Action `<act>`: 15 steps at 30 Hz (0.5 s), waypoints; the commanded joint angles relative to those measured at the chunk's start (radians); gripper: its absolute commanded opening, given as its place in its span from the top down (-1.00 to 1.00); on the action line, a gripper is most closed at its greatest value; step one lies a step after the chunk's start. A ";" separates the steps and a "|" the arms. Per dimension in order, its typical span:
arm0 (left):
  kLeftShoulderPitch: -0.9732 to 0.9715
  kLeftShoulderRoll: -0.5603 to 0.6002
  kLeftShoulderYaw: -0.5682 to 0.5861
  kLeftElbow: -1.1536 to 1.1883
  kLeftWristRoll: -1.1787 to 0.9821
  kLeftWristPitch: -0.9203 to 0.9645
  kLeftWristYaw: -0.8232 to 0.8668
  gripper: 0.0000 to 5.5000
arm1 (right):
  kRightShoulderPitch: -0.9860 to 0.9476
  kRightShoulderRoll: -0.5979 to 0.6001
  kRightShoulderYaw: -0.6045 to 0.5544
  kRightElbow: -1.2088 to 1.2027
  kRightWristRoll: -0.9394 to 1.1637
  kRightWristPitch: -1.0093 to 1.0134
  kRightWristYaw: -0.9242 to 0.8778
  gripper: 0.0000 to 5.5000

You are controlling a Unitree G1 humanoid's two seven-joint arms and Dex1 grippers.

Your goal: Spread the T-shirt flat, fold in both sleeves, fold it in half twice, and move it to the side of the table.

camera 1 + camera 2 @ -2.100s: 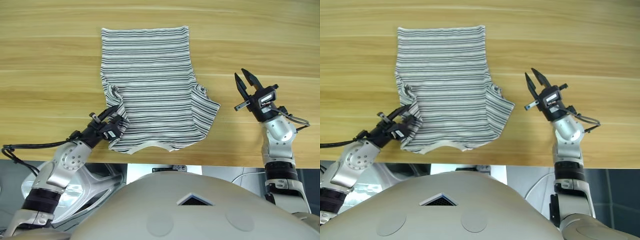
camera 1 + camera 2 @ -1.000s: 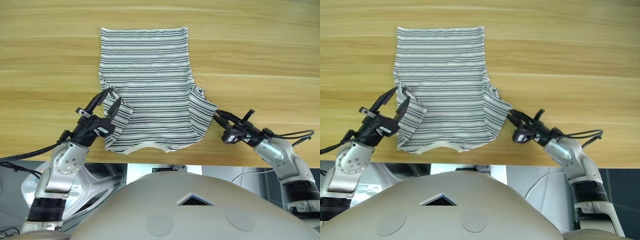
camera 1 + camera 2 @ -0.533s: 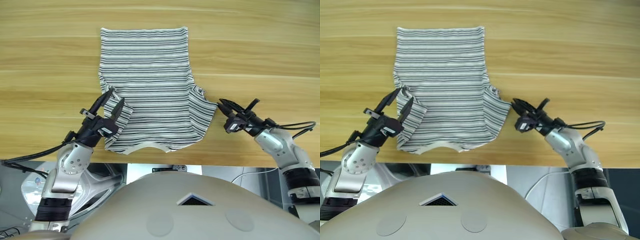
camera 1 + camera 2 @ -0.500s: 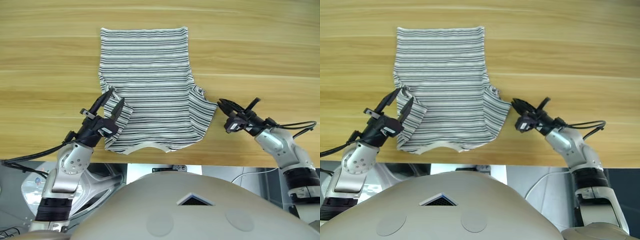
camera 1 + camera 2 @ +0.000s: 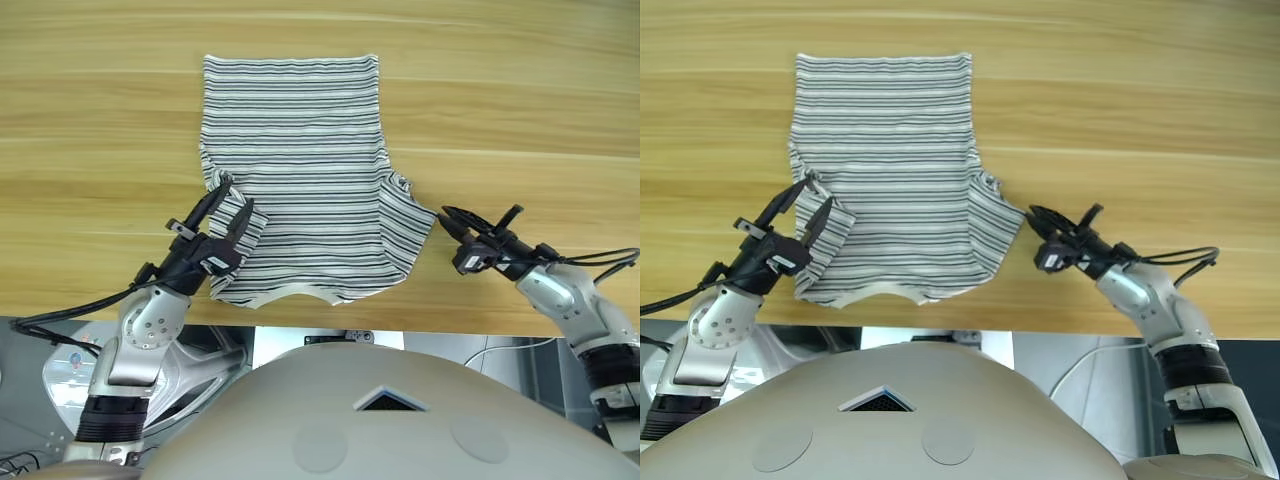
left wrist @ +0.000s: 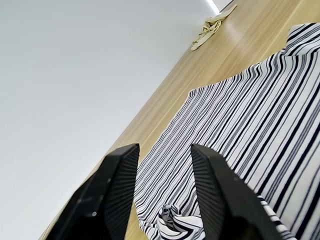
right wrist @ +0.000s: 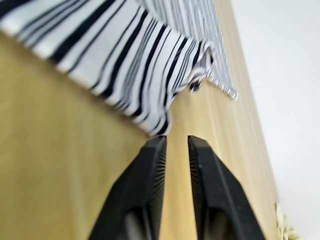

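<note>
The striped T-shirt (image 5: pixel 300 150) lies on the wooden table (image 5: pixel 520 100), hem far, collar at the front edge. Its left sleeve (image 5: pixel 240 235) is turned in over the body; the right sleeve (image 5: pixel 412 222) sticks out sideways. My left gripper (image 5: pixel 225 205) hovers open over the folded left sleeve, and the left wrist view has the striped cloth (image 6: pixel 235 125) between and beyond its fingertips (image 6: pixel 125 155). My right gripper (image 5: pixel 446 215) sits low just right of the right sleeve's tip. Its fingers (image 7: pixel 155 150) stand a narrow gap apart with nothing between them, the sleeve edge (image 7: pixel 150 65) just past them.
Bare wood stretches to the left, right and far side of the shirt. The table's front edge (image 5: pixel 480 325) runs right below the collar and both wrists. A small pale crumpled thing (image 6: pixel 212 24) lies far off on the table in the left wrist view.
My left gripper, already part open, rose above the left sleeve. My right arm swung down from upright to beside the right sleeve. The shirt has hardly shifted.
</note>
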 commanded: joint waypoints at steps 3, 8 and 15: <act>-0.003 -0.010 -0.007 0.011 0.006 -0.004 -0.008 0.30 | 0.086 -0.058 0.033 -0.017 -0.010 0.044 0.100 0.37; -0.005 -0.015 -0.014 0.007 0.010 -0.005 -0.012 0.30 | 0.054 -0.041 0.091 -0.008 -0.018 0.041 0.134 0.37; -0.007 -0.019 -0.033 0.011 0.011 -0.009 -0.017 0.30 | -0.065 0.010 0.154 0.074 -0.025 0.039 0.110 0.37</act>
